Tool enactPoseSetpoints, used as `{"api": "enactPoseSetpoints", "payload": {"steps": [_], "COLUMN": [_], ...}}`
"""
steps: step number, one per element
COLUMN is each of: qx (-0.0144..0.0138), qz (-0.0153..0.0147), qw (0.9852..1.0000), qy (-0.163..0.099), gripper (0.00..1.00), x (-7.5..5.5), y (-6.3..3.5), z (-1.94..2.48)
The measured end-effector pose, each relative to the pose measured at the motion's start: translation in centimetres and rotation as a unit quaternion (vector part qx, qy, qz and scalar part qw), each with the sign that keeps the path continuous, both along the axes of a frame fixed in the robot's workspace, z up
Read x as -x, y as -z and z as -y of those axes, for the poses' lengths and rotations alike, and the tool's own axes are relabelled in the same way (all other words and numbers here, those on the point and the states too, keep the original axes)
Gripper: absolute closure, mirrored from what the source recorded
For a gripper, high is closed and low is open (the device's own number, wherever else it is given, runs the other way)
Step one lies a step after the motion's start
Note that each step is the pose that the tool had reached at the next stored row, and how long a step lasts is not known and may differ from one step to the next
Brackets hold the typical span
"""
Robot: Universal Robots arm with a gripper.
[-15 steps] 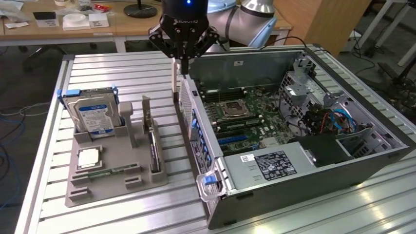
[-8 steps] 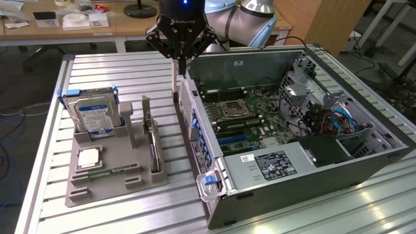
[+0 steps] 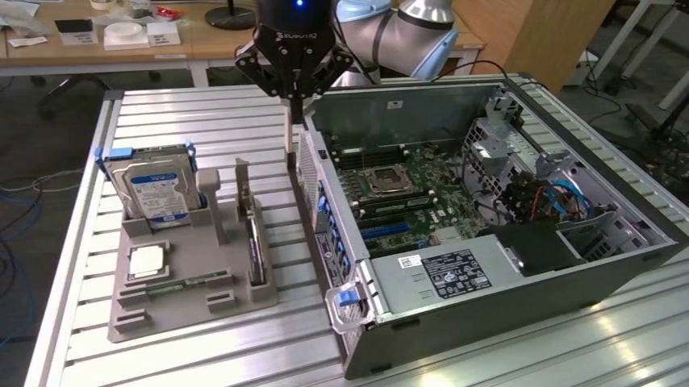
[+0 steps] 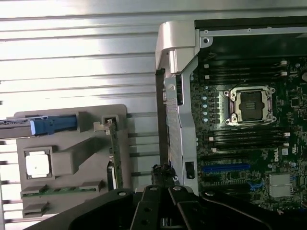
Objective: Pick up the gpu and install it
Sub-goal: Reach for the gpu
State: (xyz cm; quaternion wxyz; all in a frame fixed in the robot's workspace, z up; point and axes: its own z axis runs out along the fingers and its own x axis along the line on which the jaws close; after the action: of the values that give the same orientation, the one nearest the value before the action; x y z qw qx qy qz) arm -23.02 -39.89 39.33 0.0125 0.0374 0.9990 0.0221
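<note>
Light, stiff, fragile gpu (image 3: pixel 255 242) upright in tray (image 3: pixel 183 278), exterior view's left: best pinched by top board edge; hand (image 3: pixel 290 157) pressed together, empty, between tray and case (image 3: pixel 517 302).

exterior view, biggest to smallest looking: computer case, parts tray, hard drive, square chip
1. open grey metal computer case
2. grey plastic parts tray
3. silver hard drive with blue-white label
4. small silver square chip

the metal gripper (image 3: pixel 290 153) is black; below it show a ribbed silver aluminium table (image 3: pixel 183 121), plain grey plastic tray (image 3: pixel 199 278), thin green-edged gpu card (image 4: pixel 114 143), silver hard drive (image 3: pixel 156 181) labelled blue-and-white.
</note>
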Motion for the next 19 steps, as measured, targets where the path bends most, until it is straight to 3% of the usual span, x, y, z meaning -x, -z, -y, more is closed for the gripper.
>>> {"api": "enactPoseSetpoints", "payload": {"steps": [19], "qx": [0.0], "qz": [0.0], "qw": [1.0], "qy": [0.0], "gripper": [0.89], "x": [3.2], "y": [0.0], "z": [0.0]}}
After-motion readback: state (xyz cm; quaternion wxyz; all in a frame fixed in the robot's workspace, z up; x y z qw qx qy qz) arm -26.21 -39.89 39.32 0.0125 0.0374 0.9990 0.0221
